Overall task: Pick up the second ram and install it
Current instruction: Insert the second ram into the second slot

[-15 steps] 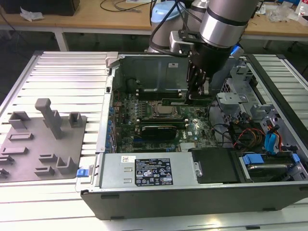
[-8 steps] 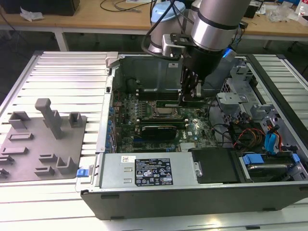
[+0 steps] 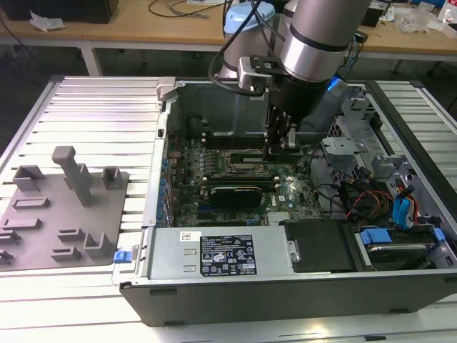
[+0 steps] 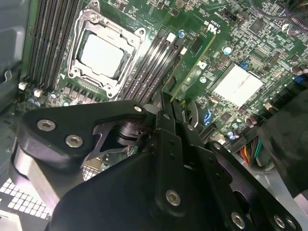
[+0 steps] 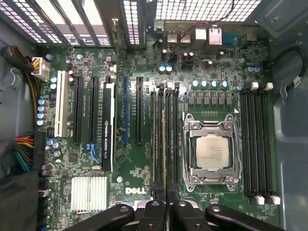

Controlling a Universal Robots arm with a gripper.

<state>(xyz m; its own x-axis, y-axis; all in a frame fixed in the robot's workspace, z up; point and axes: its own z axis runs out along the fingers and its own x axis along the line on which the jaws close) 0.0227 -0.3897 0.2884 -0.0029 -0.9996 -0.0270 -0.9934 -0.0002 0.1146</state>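
The second ram sits edge-on, clamped between my gripper fingertips, which are closed to just the stick's thickness. In the first wrist view it runs parallel to the bank of memory slots beside the CPU socket, directly over them. I can't tell whether its lower edge touches a slot yet. I judge this to be the install step, with the pick-up done. Seating it calls for keeping the stick square to one slot and pressing straight down. In the exterior view the gripper hangs inside the open computer case, mid-motherboard.
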